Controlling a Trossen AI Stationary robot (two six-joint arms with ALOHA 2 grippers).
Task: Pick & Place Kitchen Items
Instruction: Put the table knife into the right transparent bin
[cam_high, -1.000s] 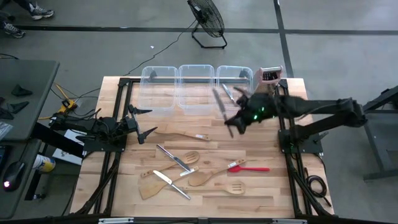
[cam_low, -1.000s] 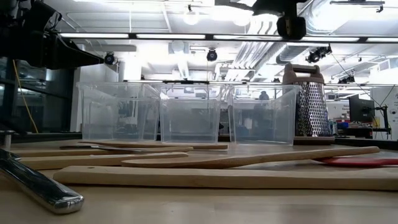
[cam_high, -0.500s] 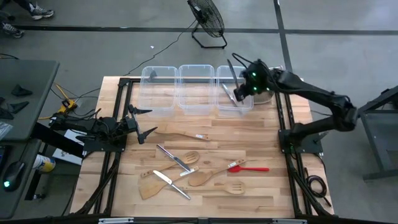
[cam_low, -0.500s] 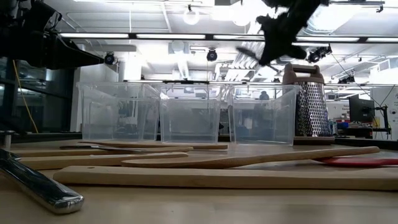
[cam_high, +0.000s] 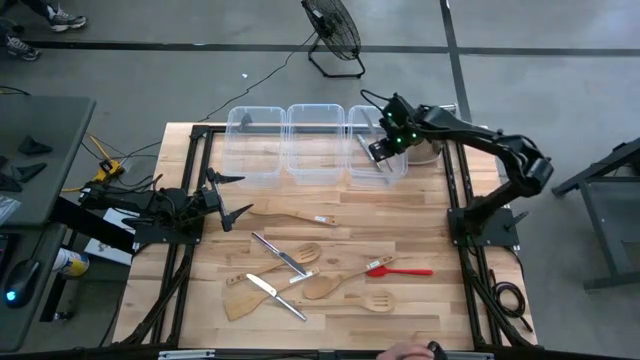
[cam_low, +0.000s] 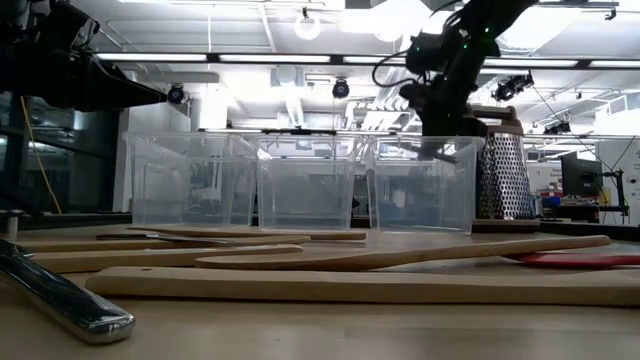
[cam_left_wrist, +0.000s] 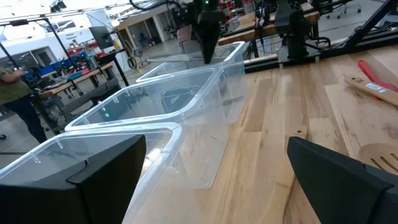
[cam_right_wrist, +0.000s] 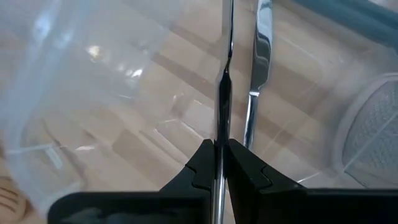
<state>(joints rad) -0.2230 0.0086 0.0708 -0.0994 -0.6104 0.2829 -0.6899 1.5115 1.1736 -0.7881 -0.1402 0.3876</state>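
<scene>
Wooden table (cam_high: 330, 190), upper right: right gripper (cam_right_wrist: 219, 163) clamping knife (cam_right_wrist: 219, 106), lowering into tub (cam_high: 376, 140); releasing next. Left gripper (cam_high: 228, 195) gaping, idling left.

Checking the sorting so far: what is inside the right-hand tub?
The right tub holds one metal knife lying on its floor. The right gripper, shut on a second knife, hangs over it. Nothing else shows, though the gripper hides part of the floor.

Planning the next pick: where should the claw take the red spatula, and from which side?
Take the red spatula by its straight handle, mid-length, coming straight down with fingers across it. It lies flat, the handle pointing to the robot's right and clear of other utensils, while the head end sits against a wooden spoon.
</scene>
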